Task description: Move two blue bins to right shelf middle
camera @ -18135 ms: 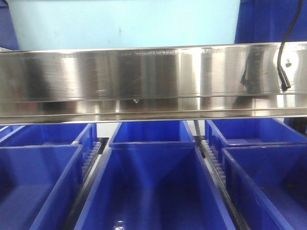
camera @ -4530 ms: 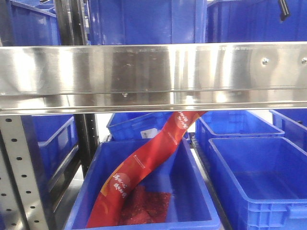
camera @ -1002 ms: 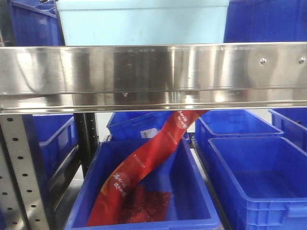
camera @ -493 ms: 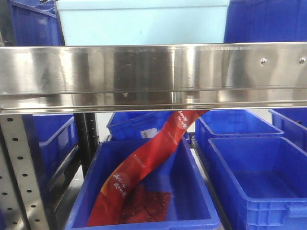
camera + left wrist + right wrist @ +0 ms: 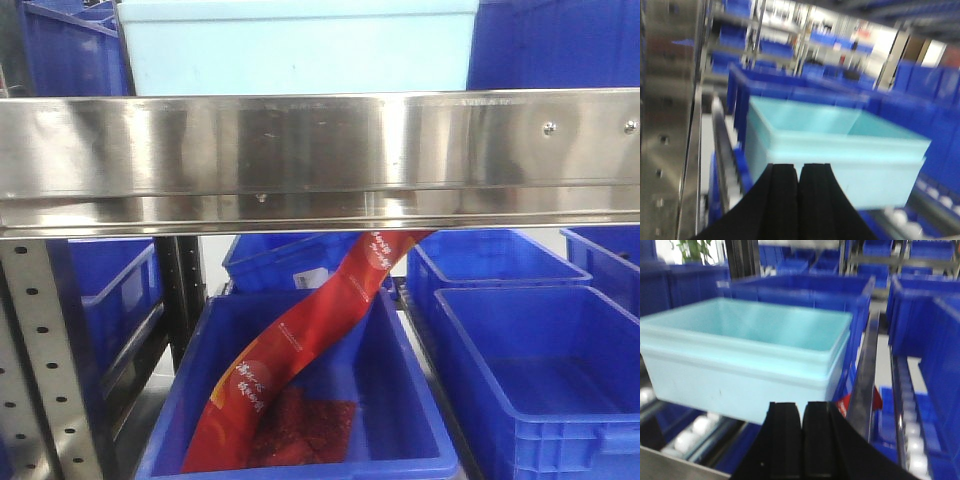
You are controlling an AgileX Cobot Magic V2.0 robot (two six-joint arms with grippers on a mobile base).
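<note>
A pale blue bin (image 5: pixel 295 50) stands on the shelf above the steel rail (image 5: pixel 320 150) in the front view. In the right wrist view it (image 5: pixel 740 350) shows a double rim, like two bins nested, resting on white rollers. It also shows in the left wrist view (image 5: pixel 840 145), blurred. My left gripper (image 5: pixel 799 167) is shut and empty, just in front of the bin's near wall. My right gripper (image 5: pixel 802 405) is shut and empty, just in front of the bin's near right corner. Neither gripper shows in the front view.
Dark blue bins flank the pale one on the same shelf (image 5: pixel 805 295). Below the rail, a dark blue bin (image 5: pixel 400 390) holds a long red banner (image 5: pixel 300 340). Another dark blue bin (image 5: pixel 540 380) stands to its right. A perforated steel post (image 5: pixel 40 360) stands at lower left.
Since 4.5 s ago the pale blue bin has appeared on the shelf above the rail, where dark blue bins showed. In the last second nothing has visibly moved.
</note>
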